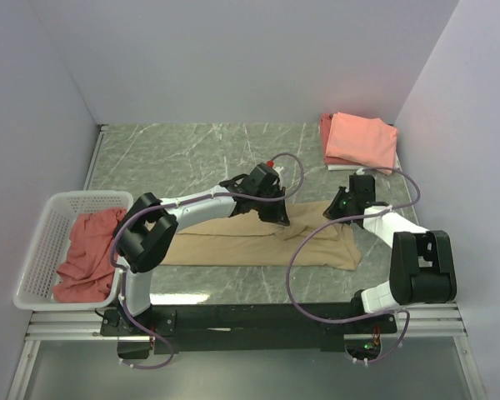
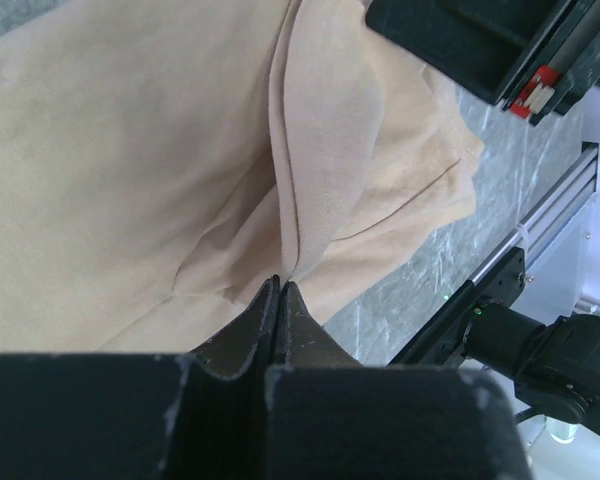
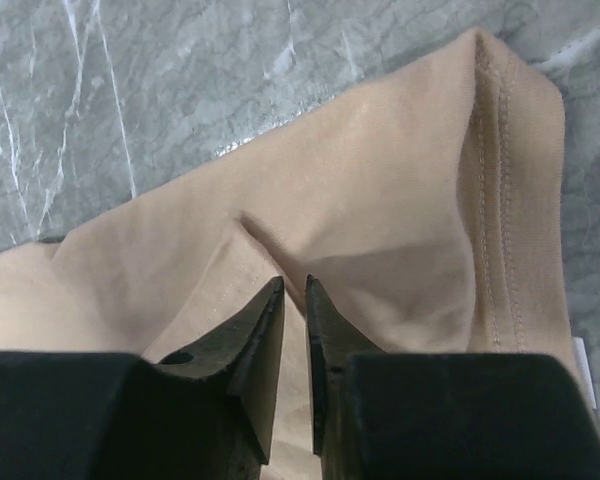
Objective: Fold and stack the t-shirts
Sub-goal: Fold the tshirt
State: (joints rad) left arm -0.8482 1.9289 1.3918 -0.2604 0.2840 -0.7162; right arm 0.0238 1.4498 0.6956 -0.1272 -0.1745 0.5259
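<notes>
- Left gripper [image 2: 280, 284]: clamps a raised ridge of the tan t-shirt [image 2: 130, 150], dark fingers pressed fully together, cloth puckering toward the tips.
- Right gripper [image 3: 293, 283]: sits tips-down on the same shirt beside its stitched hem, jaws a thin slit apart; cannot tell whether cloth is caught between them.
- Only in the wrist views: soft matte cotton, one long crease running up from the left tips, two rows of stitching along the folded hem.
- Only from above: lies as a long flat band across the near middle of the grey-green marbled table [image 1: 192, 150], left gripper at its far edge near the middle, right gripper toward its right end.
- At the left edge: white plastic mesh basket [image 1: 33, 275] holding a crumpled dusty red t-shirt [image 1: 87, 250].
- In the far right corner: salmon-pink t-shirt [image 1: 362, 137], folded square, stacked on a redder folded layer.
</notes>
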